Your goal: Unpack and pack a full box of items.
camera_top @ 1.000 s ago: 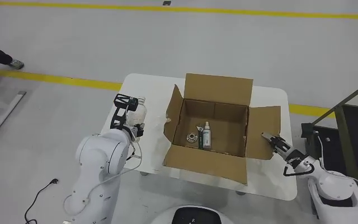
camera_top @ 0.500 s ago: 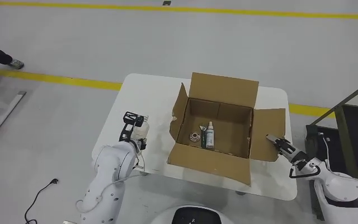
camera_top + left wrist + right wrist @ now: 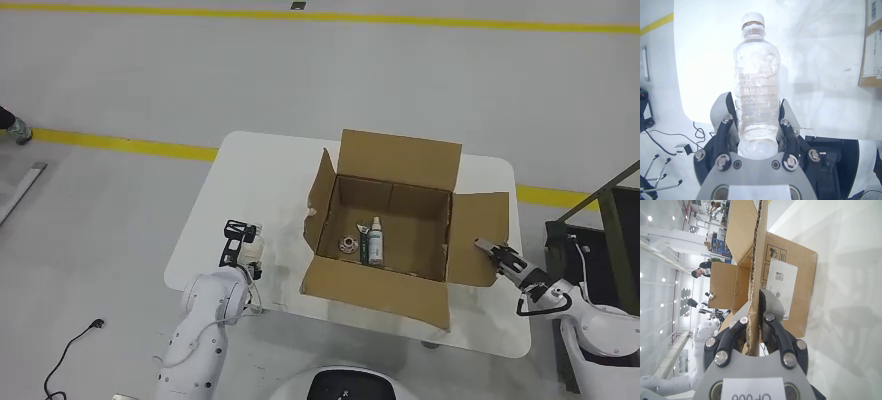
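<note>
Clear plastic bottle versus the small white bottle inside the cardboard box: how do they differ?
The clear plastic bottle is see-through; the small white bottle is opaque with a green band. The clear bottle is clamped in the left gripper outside the brown cardboard box; the white one lies loose on the box floor. Both are bottles.

A clear plastic bottle, white-capped, sits clamped at its base in the left gripper; the open brown cardboard box has its side flap pinched in the right gripper.
</note>
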You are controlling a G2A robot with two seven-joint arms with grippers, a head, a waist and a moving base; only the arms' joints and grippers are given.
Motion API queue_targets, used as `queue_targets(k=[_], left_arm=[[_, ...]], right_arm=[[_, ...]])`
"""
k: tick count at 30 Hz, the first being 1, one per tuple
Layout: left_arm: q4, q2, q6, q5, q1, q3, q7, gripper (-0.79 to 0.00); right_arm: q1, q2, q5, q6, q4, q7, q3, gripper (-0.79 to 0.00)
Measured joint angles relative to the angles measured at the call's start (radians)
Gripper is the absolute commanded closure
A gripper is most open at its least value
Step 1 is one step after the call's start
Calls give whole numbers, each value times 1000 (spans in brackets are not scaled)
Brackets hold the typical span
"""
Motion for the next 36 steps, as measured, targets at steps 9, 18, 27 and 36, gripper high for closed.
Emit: queue_targets(k=[9, 18, 27, 36], left_arm=[[99, 6, -34, 26, -15, 16, 55, 0], [110, 8, -37, 14, -31, 34, 56, -785], [99, 12, -47, 34, -36, 49, 43, -785], [4, 18, -59, 17, -13, 39, 10, -785]], right_arm=[[3, 3, 14, -6, 13, 24, -5, 0], [31, 3, 22, -28, 41, 49, -45, 0], [83, 5, 13, -64, 92, 78, -79, 0], [166, 14, -28, -128, 165, 140, -101, 0]])
